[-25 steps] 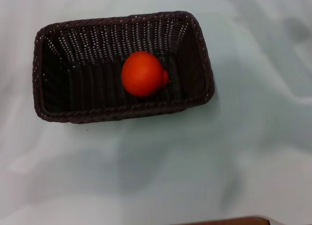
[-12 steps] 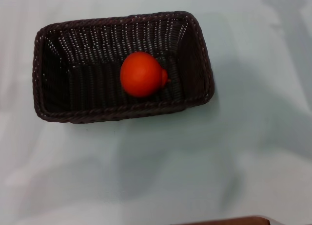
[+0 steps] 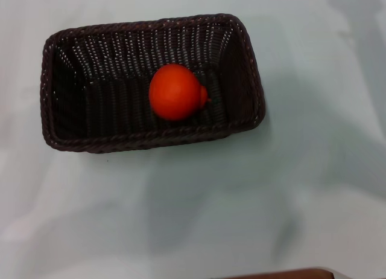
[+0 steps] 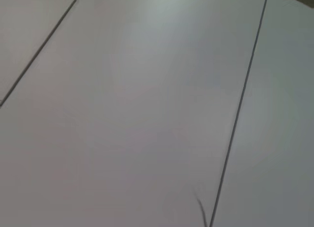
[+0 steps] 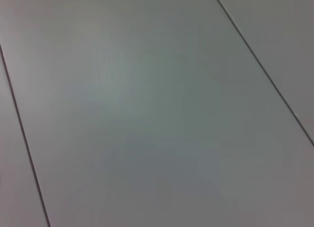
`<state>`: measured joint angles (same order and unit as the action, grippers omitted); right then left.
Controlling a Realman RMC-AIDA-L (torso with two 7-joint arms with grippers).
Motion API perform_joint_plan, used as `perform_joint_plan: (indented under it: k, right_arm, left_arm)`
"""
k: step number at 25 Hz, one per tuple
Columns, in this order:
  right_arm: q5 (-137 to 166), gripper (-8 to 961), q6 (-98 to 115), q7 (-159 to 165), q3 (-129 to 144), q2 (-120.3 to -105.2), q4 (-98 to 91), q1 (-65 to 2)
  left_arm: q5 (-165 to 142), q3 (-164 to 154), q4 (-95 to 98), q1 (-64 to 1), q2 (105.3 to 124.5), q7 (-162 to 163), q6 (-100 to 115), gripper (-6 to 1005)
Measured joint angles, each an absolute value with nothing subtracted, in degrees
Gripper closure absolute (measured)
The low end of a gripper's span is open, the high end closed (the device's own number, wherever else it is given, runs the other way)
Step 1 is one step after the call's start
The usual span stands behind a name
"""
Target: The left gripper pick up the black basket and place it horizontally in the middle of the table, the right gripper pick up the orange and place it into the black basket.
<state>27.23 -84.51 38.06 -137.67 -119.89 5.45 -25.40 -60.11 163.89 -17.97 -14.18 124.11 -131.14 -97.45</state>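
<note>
Orange (image 3: 175,92) sits inside black basket (image 3: 151,140) near the table's (image 3: 241,218) far-left; it's smooth and light, so you'd grip its round middle. Neither gripper shows, state unknown.

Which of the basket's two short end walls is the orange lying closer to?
The orange lies closer to the end wall on the robot's right of the black basket. A long stretch of bare basket floor separates it from the opposite end wall.

White table (image 3: 325,188) w/ black basket (image 3: 241,67) sitting flat on it, long side running left-right.
</note>
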Motion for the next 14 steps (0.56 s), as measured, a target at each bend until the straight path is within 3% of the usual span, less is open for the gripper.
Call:
perform_joint_plan:
  k: [3, 8, 12, 14]
  right_arm:
    - [27.2, 201, -84.5, 38.1, -137.7, -119.89, 5.4, -25.4]
    - [27.2, 368, -84.5, 38.0, -137.6, -119.88, 5.4, -25.3]
    - [27.1, 532, -84.7, 38.4, -137.6, -120.01, 5.0, -25.2]
    - [27.0, 532, -85.5, 38.5, -137.6, -120.04, 4.4, -25.1]
  left_arm:
    - [-59.8, 164.0, -17.5, -13.8, 124.19, -131.1, -98.2, 513]
    - [-59.6, 164.8, -16.6, -13.5, 124.19, -131.1, -99.1, 762]
    - [-59.1, 164.9, -16.5, -13.1, 124.18, -130.8, -99.8, 826]
    - [-59.1, 164.9, -16.4, -12.9, 124.19, -130.8, -100.1, 858]
